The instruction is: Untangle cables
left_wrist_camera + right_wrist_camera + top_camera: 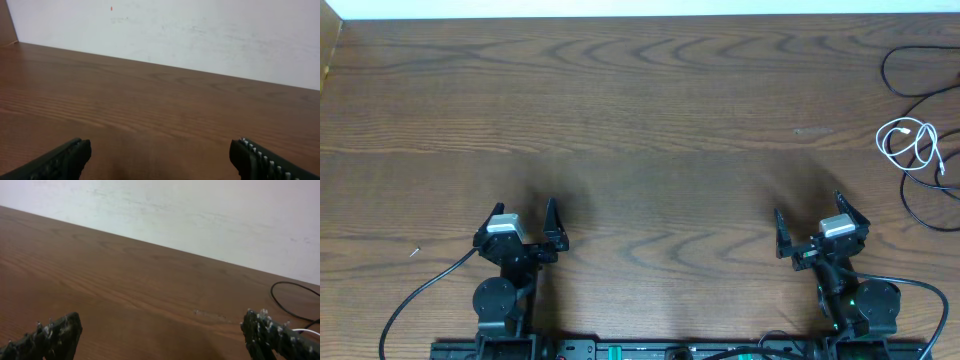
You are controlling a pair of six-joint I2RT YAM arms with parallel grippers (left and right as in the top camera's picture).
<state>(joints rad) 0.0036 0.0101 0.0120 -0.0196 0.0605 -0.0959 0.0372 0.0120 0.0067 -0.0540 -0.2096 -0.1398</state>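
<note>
The cables lie at the table's far right edge. The white cable [908, 143] is coiled in small loops, and the black cable [918, 72] curves round it and crosses it below. Both cords touch and overlap. My right gripper [812, 220] stands open near the front edge, left of the cables and well apart from them. In the right wrist view its gripper [160, 332] holds nothing, with a curve of the black cable [279, 301] and a bit of the white cable [308, 329] at the right. My left gripper [525, 214] is open far to the left; in its wrist view the left gripper [160, 156] has only bare wood between the fingers.
The wooden table [640, 120] stretches back to a white wall [200, 35]. A tiny pale speck [415, 252] lies near the front left. Thicker black wires [420, 295] run from the arm bases along the front edge.
</note>
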